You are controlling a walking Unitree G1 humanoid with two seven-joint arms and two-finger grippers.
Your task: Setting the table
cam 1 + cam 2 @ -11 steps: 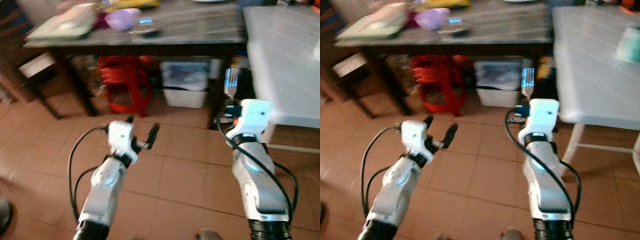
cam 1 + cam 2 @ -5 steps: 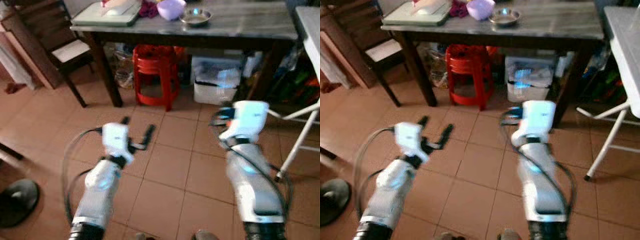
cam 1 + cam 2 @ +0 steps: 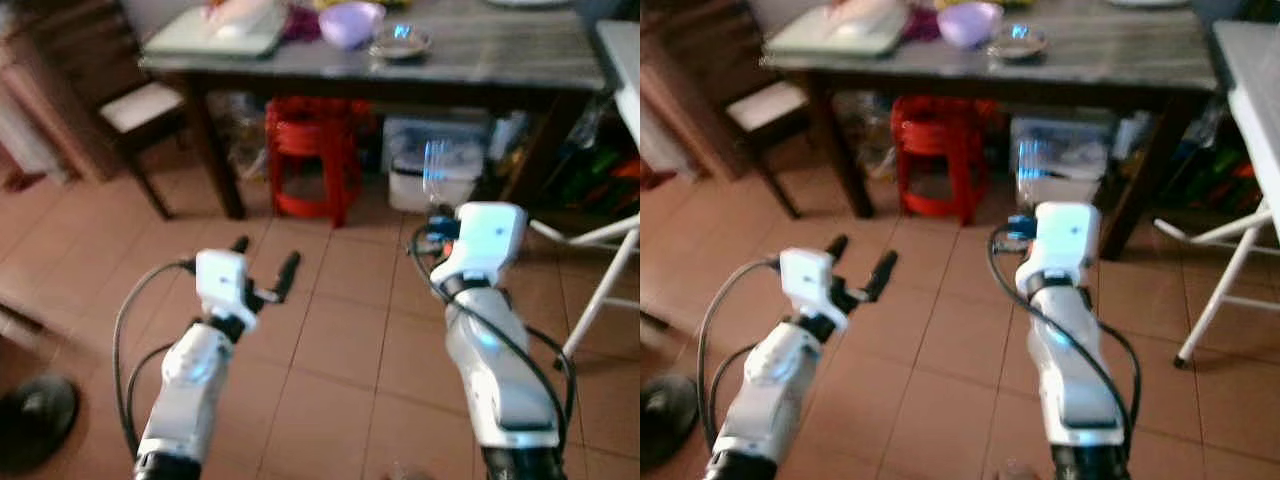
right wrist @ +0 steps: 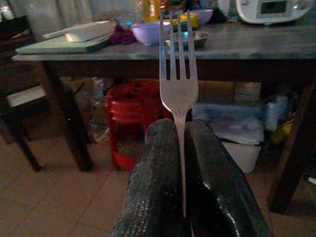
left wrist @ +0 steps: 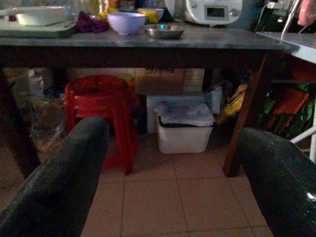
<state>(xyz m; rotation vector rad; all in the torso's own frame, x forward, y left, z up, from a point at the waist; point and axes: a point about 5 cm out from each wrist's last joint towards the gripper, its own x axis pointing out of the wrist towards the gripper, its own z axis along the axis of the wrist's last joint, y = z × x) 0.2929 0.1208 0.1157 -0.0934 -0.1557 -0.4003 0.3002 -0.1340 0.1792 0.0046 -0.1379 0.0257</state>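
Two grippers out front: the right gripper [image 4: 180,148] pinches a silver metal fork [image 4: 178,74] by its handle, tines up, short of the dark wooden table [image 3: 500,60]. The left gripper [image 3: 262,268] hangs wide, empty, over the tiled floor [image 3: 340,330].

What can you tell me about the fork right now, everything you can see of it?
The fork is plain silver metal with four straight tines and looks clean. It stands upright, tines up, its neck and handle pinched between the two black fingers of the right gripper, which hide the rest of the handle. Nothing else touches it. It is held in the air over the tiled floor, short of the dark table; from the head camera its tines show, blurred, above the right wrist.
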